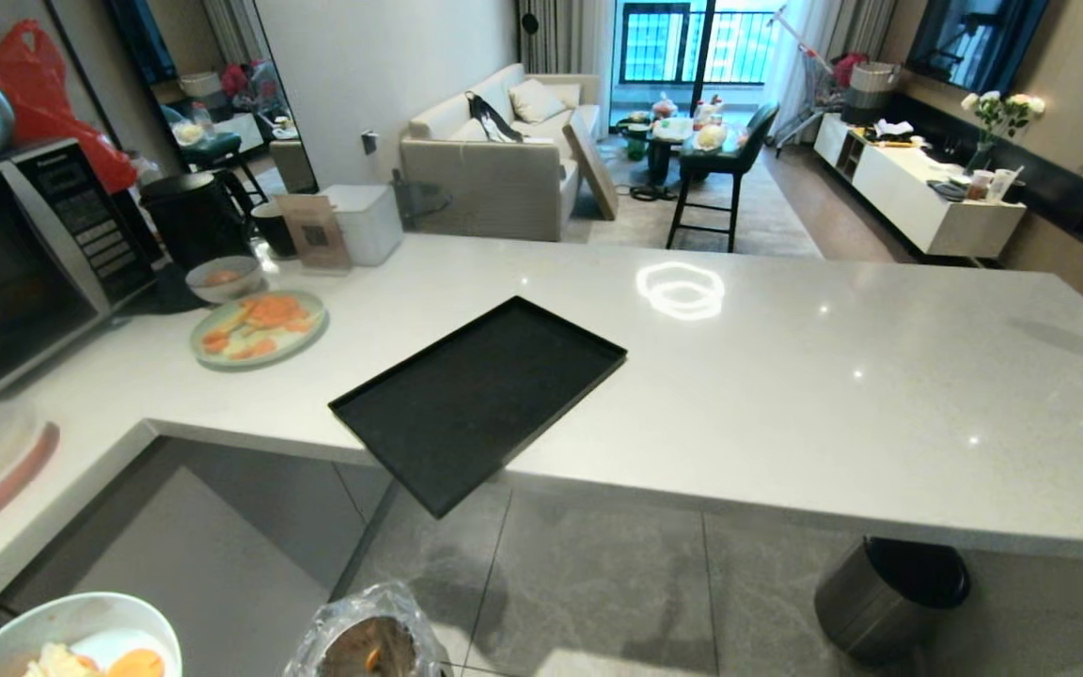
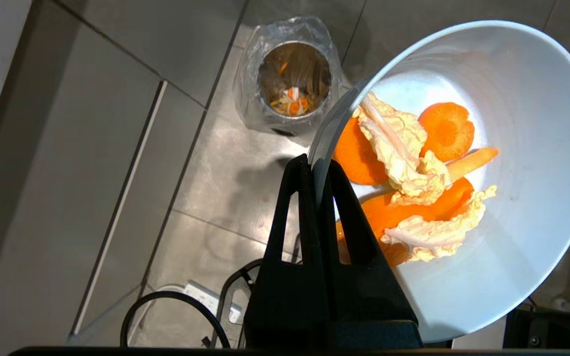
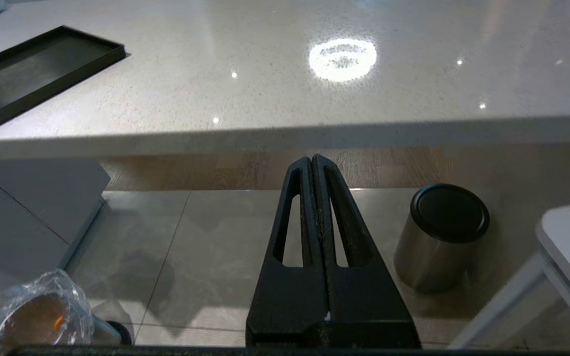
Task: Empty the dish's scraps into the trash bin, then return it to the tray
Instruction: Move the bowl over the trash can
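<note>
1. Lowest left in the head view, we saw the small round pale blue dish (image 1: 71, 632) held out over the floor, well apart from the tabletop (image 1: 786, 376). Our left gripper (image 2: 320, 170) had its jaws pinched narrow on the dish's rim.
2. We counted one dish in hand. Its scraps (image 2: 413, 183) lay inside: about four orange carrot pieces and roughly three pale yellow-white leafy bits, none yet tipped out.
3. Just to the right stood the one small steel trash bin (image 1: 368, 639), lined with a crinkly clear plastic bag, on the grey floor tiles (image 1: 598, 583). It already held a few scraps.
4. We judged the step to be carrying the dish to the bin. The next move called for bringing the rim over the bin's mouth and tilting further, since the bin was not yet beneath the dish.
5. The single large matte black rectangular tray (image 1: 480, 400) waited bare on the tabletop, one corner overhanging the edge.
6. Farther right, one steel cylinder with a black lid (image 1: 889, 597) stood on the floor.
7. Our right gripper (image 3: 313, 160) hung idle higher than the tabletop, in front of its edge, jaws pressed together on nothing.
</note>
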